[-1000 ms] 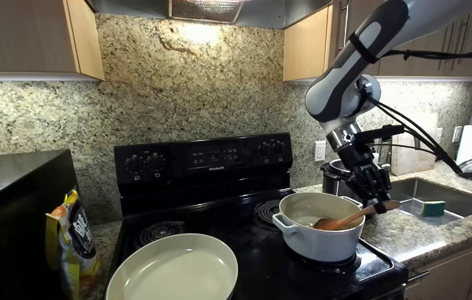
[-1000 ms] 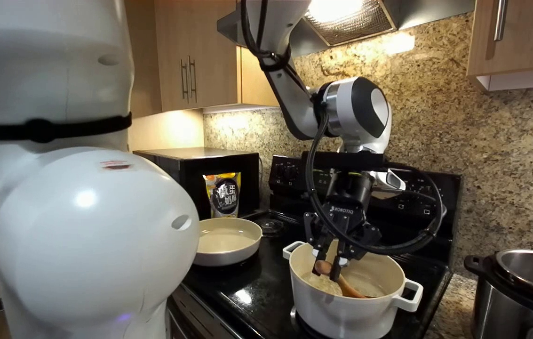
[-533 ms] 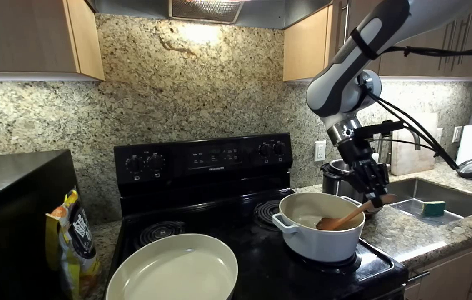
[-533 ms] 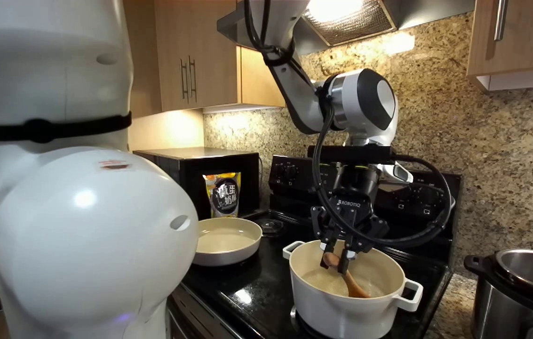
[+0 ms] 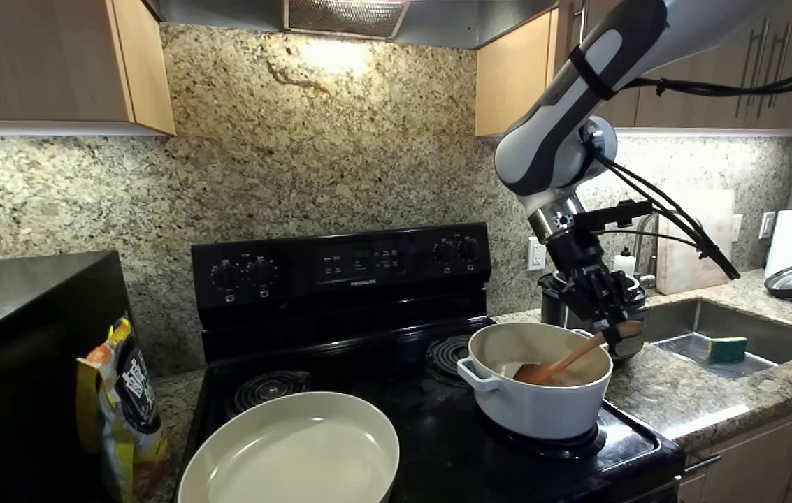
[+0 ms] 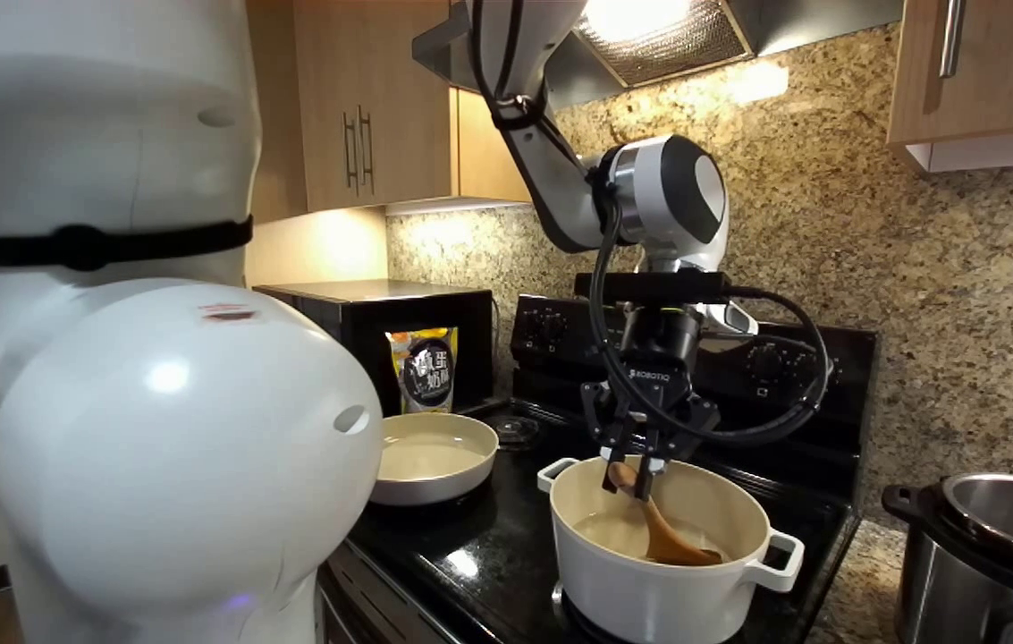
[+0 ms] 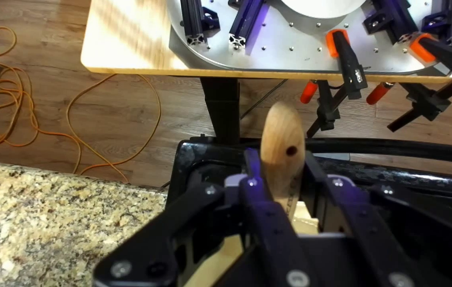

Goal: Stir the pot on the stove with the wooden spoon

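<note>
The white pot (image 5: 542, 412) stands on the right front burner of the black stove (image 5: 430, 426); some pale contents show inside the pot (image 6: 649, 599). The wooden spoon (image 5: 570, 358) leans in it, its head low inside and its handle slanting up past the rim. My gripper (image 5: 616, 338) is shut on the upper handle, just above and beside the pot's rim. In the wrist view the rounded handle end of the spoon (image 7: 281, 139) sticks out between the two fingertips of the gripper (image 7: 282, 160). Part of the spoon's head in the contents is hard to see.
A large shallow pale dish (image 5: 298, 461) sits on the stove's left front. A yellow snack bag (image 5: 133, 412) leans by the black microwave (image 6: 417, 313). The tall steel pot (image 6: 962, 572) is on the counter beside the stove, near the sink (image 5: 780, 335). A range hood (image 5: 347, 17) hangs above.
My gripper, still holding the spoon, has risen slightly and shifted sideways over the pot. The spoon's head has slid along inside the pot. The pot itself has stayed in place.
</note>
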{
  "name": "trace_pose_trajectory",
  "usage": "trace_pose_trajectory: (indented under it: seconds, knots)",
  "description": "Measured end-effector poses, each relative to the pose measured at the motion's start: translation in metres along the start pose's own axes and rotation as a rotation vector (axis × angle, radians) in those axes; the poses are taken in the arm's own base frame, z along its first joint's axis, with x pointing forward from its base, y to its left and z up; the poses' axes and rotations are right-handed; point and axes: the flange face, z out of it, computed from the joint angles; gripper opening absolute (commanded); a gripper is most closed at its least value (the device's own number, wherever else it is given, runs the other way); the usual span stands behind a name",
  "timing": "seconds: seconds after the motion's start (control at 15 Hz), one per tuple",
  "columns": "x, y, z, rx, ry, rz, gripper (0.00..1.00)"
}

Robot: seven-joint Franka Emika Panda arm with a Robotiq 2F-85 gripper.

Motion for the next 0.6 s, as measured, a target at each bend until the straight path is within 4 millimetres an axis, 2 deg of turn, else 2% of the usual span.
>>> trace_pose_trajectory:
  seconds: [0.33, 0.6]
  knots:
    - [0.009, -0.018, 0.008, -0.023, -0.032, -0.064, 0.07]
    - [0.009, -0.021, 0.015, -0.023, -0.065, -0.08, 0.07]
